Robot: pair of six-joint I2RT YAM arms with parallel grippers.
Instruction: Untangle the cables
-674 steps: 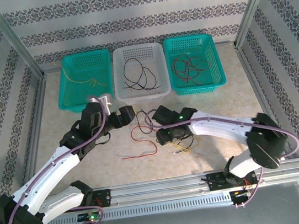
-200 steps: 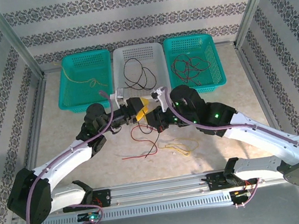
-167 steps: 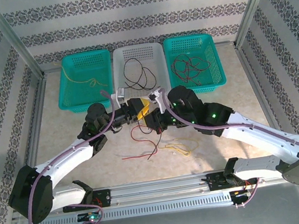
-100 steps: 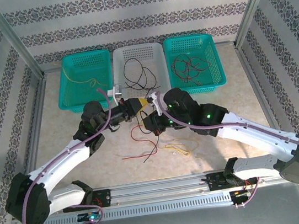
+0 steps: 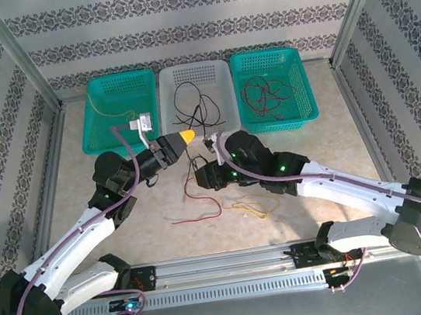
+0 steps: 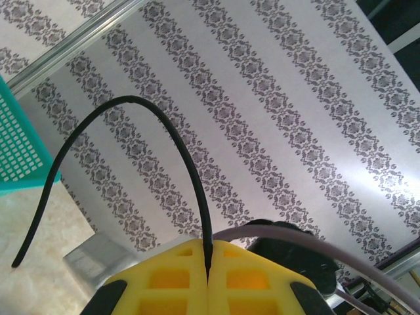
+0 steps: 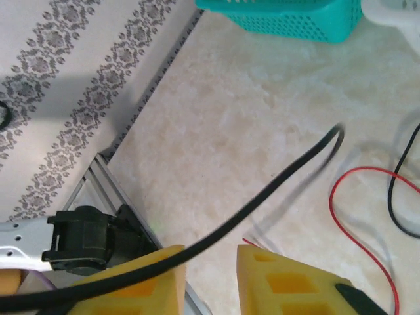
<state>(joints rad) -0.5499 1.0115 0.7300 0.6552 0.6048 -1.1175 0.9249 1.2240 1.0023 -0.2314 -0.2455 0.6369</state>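
Black cable (image 6: 128, 99), thin, arches from the clamping left pincer (image 6: 208, 256); right pincer (image 7: 211, 266) narrowly parted

The left arm (image 5: 87, 229) is reaching toward 1 o'clock, the left pincer (image 5: 185, 135) pointing at 3 o'clock and clamping a black cable (image 6: 131, 98). The right arm (image 5: 340, 186) is stretching toward 9 o'clock, the right pincer (image 7: 210, 257) standing slightly parted.

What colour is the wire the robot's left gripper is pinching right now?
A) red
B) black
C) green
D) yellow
B: in the left wrist view the left gripper is shut, and a black wire comes out from between its yellow fingers and arcs up and over.
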